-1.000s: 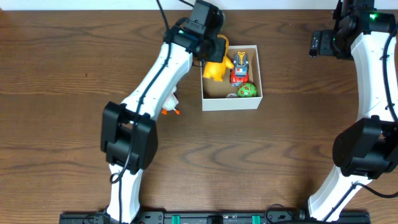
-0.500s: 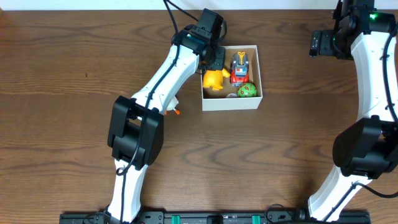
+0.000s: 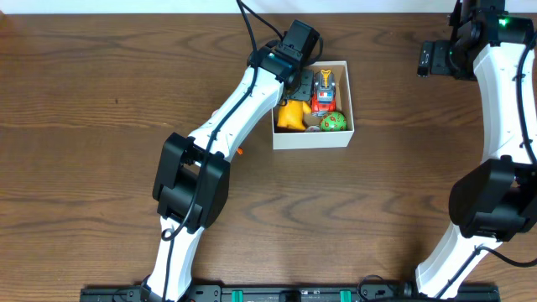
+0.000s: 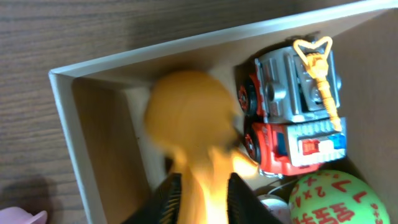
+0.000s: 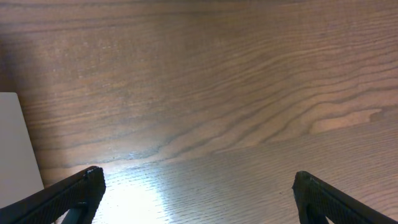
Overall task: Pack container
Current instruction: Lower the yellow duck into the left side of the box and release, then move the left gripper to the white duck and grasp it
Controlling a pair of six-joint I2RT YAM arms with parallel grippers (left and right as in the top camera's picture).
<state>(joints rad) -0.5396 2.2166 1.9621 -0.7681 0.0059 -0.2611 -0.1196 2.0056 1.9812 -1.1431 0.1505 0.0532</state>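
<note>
The container [image 3: 310, 138] is a small white box with a brown inside, at the back middle of the table. In it lie a red and grey toy truck [image 3: 323, 91] and a green ball [image 3: 333, 122]. My left gripper [image 3: 298, 84] is over the box's left half, opening to let go of a yellow toy [image 3: 291, 116] that is set down in the box. In the left wrist view the fingers [image 4: 200, 199] flank the blurred yellow toy [image 4: 189, 112], with the box wall [image 4: 68, 124], the truck [image 4: 292, 112] and the ball [image 4: 333, 199] around it. My right gripper [image 3: 428, 59] is open and empty at the back right [image 5: 199, 193].
A small orange-tipped toy [image 3: 239, 152] lies on the table left of the box, mostly hidden under my left arm. A pink edge [image 4: 18, 216] shows outside the box in the left wrist view. A white edge [image 5: 12, 137] shows at the left of the right wrist view.
My left gripper has carried the yellow toy from the box's back left corner further in and down. The right arm has not moved.
</note>
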